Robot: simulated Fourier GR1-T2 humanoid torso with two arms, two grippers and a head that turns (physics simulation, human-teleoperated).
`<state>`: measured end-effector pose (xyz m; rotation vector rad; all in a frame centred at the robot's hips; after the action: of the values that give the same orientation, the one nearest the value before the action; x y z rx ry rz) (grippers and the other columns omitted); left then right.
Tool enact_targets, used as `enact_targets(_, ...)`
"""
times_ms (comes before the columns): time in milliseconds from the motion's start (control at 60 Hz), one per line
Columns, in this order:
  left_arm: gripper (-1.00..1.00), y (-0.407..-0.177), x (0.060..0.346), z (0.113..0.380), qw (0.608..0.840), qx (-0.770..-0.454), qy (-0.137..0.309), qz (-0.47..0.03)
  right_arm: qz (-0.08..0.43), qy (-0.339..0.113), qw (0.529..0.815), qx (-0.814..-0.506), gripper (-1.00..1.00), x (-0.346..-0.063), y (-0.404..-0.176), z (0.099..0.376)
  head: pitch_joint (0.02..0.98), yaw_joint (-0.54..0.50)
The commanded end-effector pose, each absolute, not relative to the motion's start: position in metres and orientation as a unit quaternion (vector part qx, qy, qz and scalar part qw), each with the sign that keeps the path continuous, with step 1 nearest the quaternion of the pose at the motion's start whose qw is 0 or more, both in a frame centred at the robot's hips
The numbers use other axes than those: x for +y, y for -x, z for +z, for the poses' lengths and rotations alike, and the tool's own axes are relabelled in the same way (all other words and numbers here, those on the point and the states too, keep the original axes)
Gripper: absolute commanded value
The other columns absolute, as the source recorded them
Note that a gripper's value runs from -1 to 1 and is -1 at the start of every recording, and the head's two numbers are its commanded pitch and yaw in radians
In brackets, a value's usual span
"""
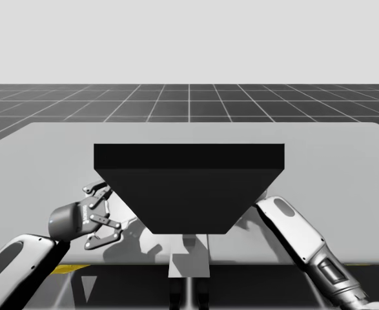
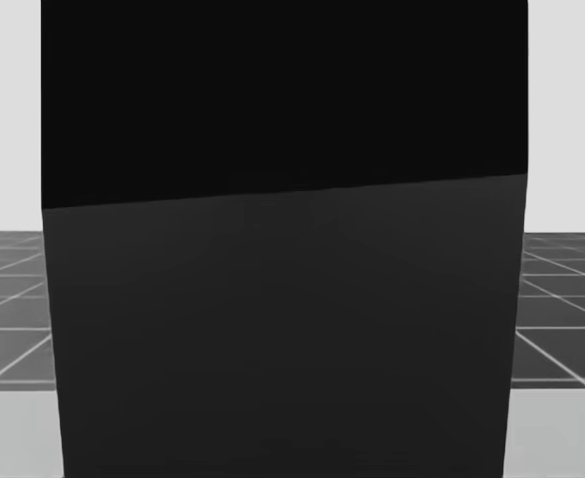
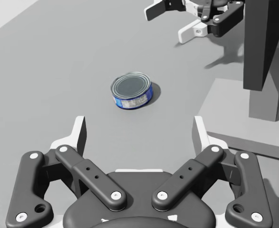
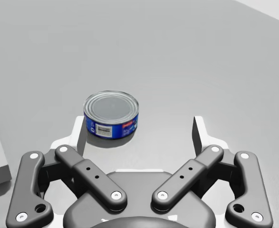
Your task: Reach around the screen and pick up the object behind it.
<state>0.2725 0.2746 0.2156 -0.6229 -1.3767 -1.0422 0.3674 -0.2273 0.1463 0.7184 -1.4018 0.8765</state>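
high view, screen point(image 1: 189, 187): black panel standing mid-desk point(image 1: 344, 168), wide at the top and narrower toward me.
high view, left gripper point(image 1: 108, 210): just off the screen's left edge and low over the desk. Its fingers are spread with nothing between them.
high view, right arm point(image 1: 299, 239): comes in from the bottom right, and its forearm passes behind the screen's right edge.
head view, screen point(image 2: 282, 249): dark face across most of the frame. There's a strip of desk point(image 2: 13, 433) at the bottom corners and grid floor point(image 2: 566, 299) to either side.
left wrist view, left gripper point(image 3: 140, 135): fingers wide apart and not holding anything, with bare desk between them.
left wrist view, blue can point(image 3: 132, 91): low round can, upright on the desk with its lid up. It's ahead of the gripper, roughly on its centre line and well clear of both fingertips.
left wrist view, right gripper point(image 3: 168, 23): beyond the can on its far side, fingers splayed. The screen point(image 3: 265, 47) stands off to one side of it.
right wrist view, right gripper point(image 4: 140, 135): fingers wide apart and clamped on nothing.
right wrist view, blue can point(image 4: 111, 114): upright on the desk, just ahead of the gripper and off its centre line, close by one fingertip. I can't tell if it touches that fingertip. The other finger is well apart from it.
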Motion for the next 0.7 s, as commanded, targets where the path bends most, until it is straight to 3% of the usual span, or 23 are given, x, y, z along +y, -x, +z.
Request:
enact_targets(17,-1.0,-0.271,0.274,0.214,0.607,-0.595,0.27,-0.453,0.396,-0.314,0.624,-0.596,-1.0,-0.203,-0.386,0.135,0.164,-0.01)
enact_targets(267,-1.0,-0.269,0.273,0.214,0.603,-0.597,0.264,-0.458,0.421,-0.327,0.621,-0.574,-1.0,-0.167,-0.397,0.128,0.172,0.0)
enact_targets(700,-1.0,-0.263,0.271,0.213,0.595,-0.595,0.257,-0.475,0.428,-0.34,0.636,-0.545,-1.0,-0.134,-0.42,0.119,0.179,0.01)
